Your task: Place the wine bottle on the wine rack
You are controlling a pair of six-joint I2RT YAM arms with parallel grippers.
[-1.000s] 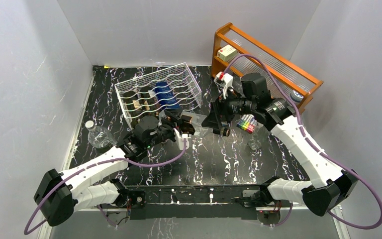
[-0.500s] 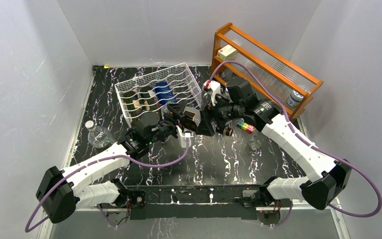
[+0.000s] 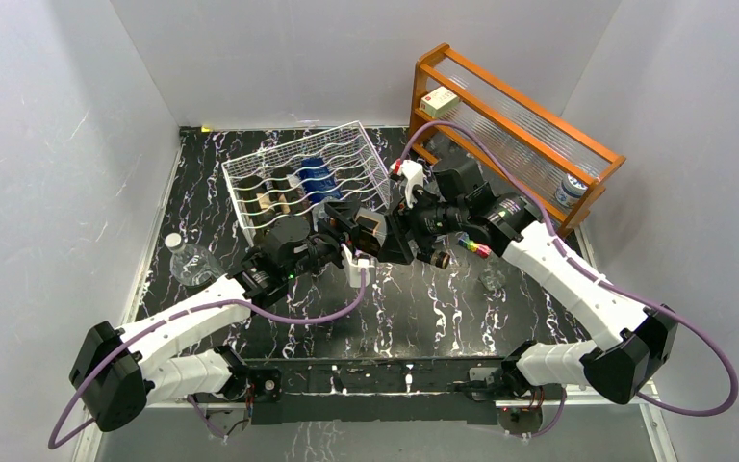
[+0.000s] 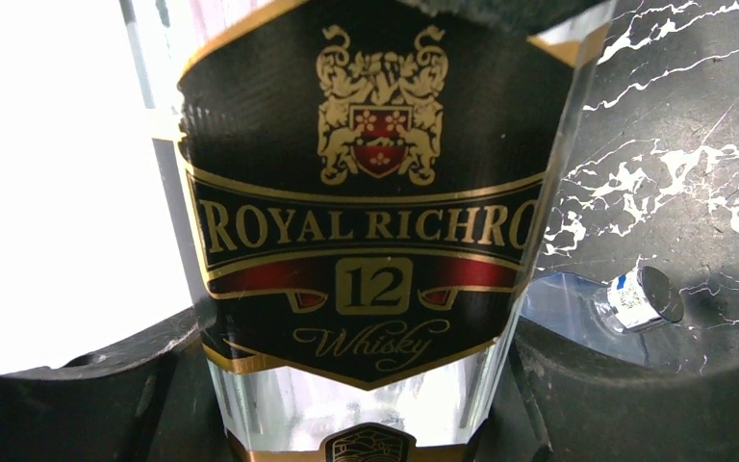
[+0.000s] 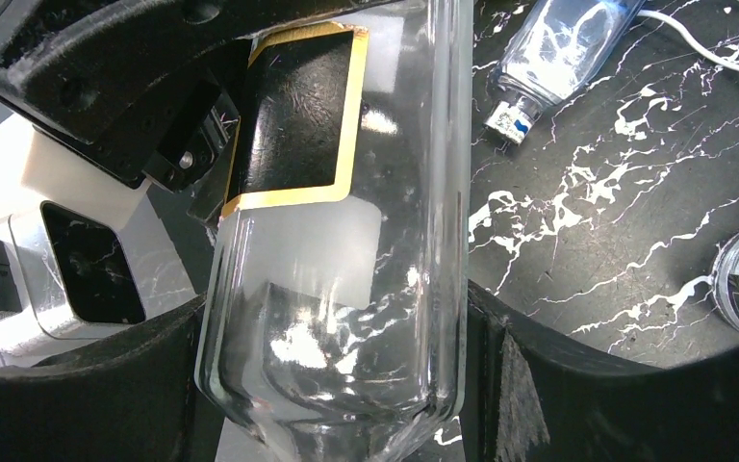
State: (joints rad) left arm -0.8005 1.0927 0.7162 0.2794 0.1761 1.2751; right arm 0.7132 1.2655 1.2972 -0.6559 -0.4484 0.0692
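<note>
Nearest, the left gripper (image 4: 361, 395) is clamped on the wine bottle (image 4: 366, 241) — probably slick, weighty, breakable glass, best held across its flat labelled body. Opposite, the right gripper (image 5: 332, 385) flanks its shoulder; whether it presses cannot be told. Beyond both fingertips lies the marbled table top.

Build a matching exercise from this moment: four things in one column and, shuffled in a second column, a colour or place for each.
Things
1. wine bottle
2. wine rack
3. wooden shelf
4. plastic bottle

Colour or place
A. orange, at the far right corner
B. white wire
C. clear glass with a black-and-gold label
D. lying by the left edge of the table

Pairs: 1-C; 2-B; 3-A; 4-D
</note>
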